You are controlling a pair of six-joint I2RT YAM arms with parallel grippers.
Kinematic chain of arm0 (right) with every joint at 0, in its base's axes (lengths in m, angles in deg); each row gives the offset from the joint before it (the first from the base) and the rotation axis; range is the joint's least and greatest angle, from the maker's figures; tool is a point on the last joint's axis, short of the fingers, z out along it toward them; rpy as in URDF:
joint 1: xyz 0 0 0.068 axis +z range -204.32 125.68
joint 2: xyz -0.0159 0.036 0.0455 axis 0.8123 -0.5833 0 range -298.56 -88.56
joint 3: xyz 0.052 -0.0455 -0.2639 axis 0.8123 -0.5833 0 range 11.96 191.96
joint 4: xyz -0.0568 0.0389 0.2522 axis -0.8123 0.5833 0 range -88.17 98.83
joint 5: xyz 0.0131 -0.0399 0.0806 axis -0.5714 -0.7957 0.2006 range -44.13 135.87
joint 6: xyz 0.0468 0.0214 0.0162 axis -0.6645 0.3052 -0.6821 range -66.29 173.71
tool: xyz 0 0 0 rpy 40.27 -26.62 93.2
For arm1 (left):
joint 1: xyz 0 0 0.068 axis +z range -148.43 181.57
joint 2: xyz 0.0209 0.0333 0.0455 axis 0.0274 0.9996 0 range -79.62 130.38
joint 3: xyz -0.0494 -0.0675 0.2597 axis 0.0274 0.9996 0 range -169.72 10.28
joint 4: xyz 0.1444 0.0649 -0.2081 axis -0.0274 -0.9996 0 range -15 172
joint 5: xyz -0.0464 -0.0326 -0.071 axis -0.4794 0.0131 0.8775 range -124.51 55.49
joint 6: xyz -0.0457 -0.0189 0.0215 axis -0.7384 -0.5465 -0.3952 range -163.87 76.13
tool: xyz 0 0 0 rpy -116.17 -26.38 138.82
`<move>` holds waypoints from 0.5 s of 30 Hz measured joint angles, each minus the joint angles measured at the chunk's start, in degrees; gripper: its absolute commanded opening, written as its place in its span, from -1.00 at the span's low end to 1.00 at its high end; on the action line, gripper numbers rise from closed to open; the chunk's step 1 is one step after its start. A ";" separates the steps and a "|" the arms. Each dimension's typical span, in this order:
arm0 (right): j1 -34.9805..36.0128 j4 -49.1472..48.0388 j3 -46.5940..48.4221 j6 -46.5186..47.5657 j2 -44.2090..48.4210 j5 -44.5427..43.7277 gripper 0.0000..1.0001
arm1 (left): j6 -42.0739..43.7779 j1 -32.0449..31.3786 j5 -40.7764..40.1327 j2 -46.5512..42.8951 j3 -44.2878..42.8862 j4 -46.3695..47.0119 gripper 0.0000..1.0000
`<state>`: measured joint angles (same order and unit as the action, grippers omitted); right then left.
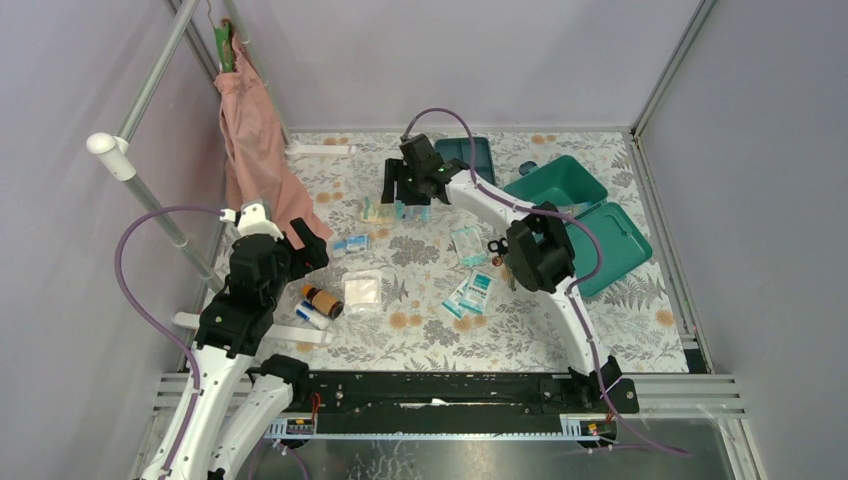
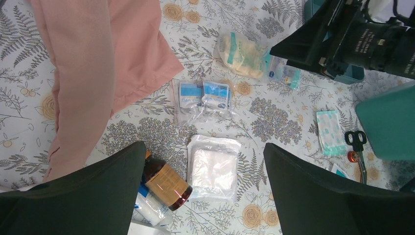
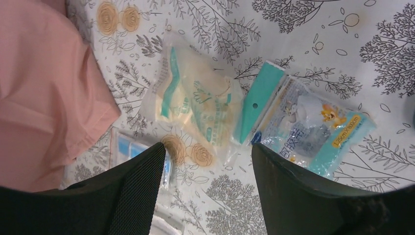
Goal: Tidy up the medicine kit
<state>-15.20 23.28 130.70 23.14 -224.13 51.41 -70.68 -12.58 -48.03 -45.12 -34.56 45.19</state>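
**Open medicine kit among scattered supplies on a floral table**

Medicine kit at the far right of the floral tablecloth, lid swung open toward the near side, partly behind the right arm's elbow. Darker divided tray just left of it, at the back edge. Scissors near the kit's corner. Right gripper with fingers spread apart, gripping nothing, above a yellowish sachet and a cartoon-printed teal packet lying side by side. Left gripper likewise parted and holding nothing, over a gauze pad packet with a brown bottle just beside it. Pink cloth hanging at the left
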 measured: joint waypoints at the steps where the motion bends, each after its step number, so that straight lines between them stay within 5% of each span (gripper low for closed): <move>1: 0.00 0.00 0.44 -0.17 -0.66 -0.04 0.45 | 0.00 -0.02 0.00 0.00 0.00 0.00 0.97; 15: 0.00 -0.74 10.40 -1.92 -10.40 -1.99 0.32 | 0.00 -0.04 0.00 0.39 0.00 0.02 0.97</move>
<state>-15.20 22.54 141.11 21.22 -234.53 49.42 -70.68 -12.62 -48.03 -44.73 -34.56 45.21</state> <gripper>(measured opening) 0.673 0.986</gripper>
